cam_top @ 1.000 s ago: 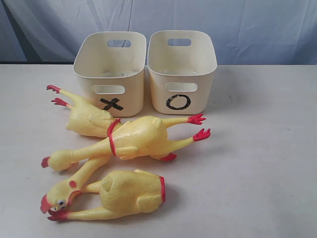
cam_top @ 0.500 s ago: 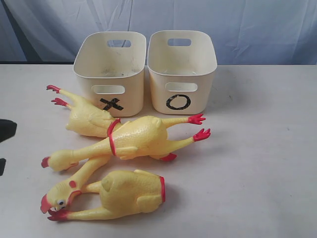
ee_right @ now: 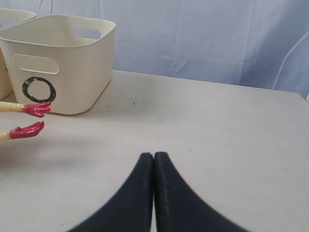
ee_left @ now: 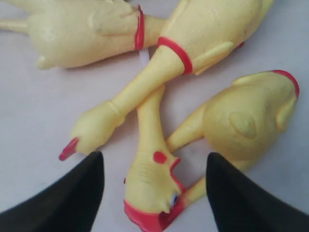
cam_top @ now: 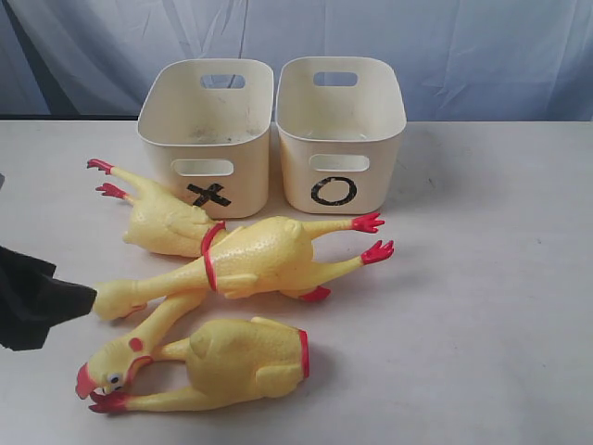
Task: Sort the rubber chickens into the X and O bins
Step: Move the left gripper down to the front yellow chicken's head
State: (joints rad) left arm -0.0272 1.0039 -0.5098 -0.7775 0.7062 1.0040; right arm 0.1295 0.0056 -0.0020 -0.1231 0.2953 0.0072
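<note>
Three yellow rubber chickens lie in front of the X bin [cam_top: 209, 130] and the O bin [cam_top: 340, 130]. The middle chicken [cam_top: 264, 255] is whole, with its head [cam_top: 116, 298] pointing left. A headless body [cam_top: 162, 222] lies behind it and another headless body [cam_top: 246, 357] in front. A head on a long neck [cam_top: 120, 357] runs under the middle chicken's neck. My left gripper [cam_top: 65, 297] comes in from the left. It is open, its fingers either side of that front head [ee_left: 149, 183], above it. My right gripper [ee_right: 154, 155] is shut on nothing, over bare table.
Both bins stand side by side at the back of the pale table [cam_top: 482, 278], against a blue cloth backdrop [cam_top: 482, 56]. The middle chicken's red feet [ee_right: 29, 118] lie just in front of the O bin [ee_right: 58, 63].
My left gripper has come in from the left edge and moved right, up to the chicken heads. The chickens and bins have not moved.
</note>
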